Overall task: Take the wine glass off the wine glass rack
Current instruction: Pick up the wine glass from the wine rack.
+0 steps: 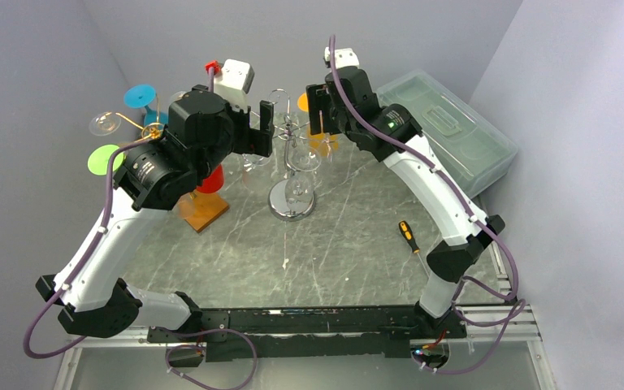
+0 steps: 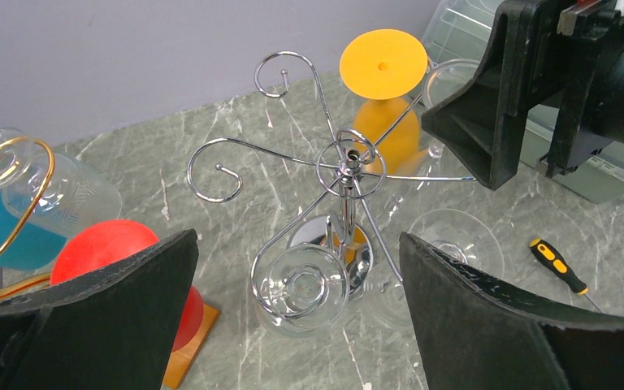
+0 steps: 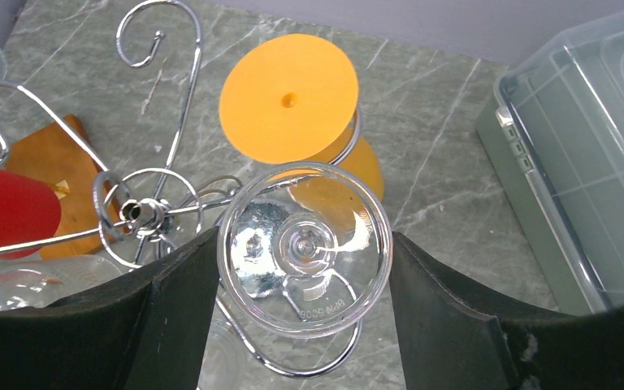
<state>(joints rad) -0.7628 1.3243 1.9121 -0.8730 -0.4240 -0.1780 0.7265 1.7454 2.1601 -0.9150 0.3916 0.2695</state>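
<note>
R jaws grip wine glass (image 3: 305,248) at rack (image 3: 132,213).

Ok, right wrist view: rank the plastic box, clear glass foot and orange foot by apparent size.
Largest first: plastic box; clear glass foot; orange foot. The clear foot sits nearer the camera, so those two may match.

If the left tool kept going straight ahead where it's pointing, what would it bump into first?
Probably the foot of the clear wine glass hanging on the chrome rack, right between the left tool's open fingers; depth is hard to judge.
</note>
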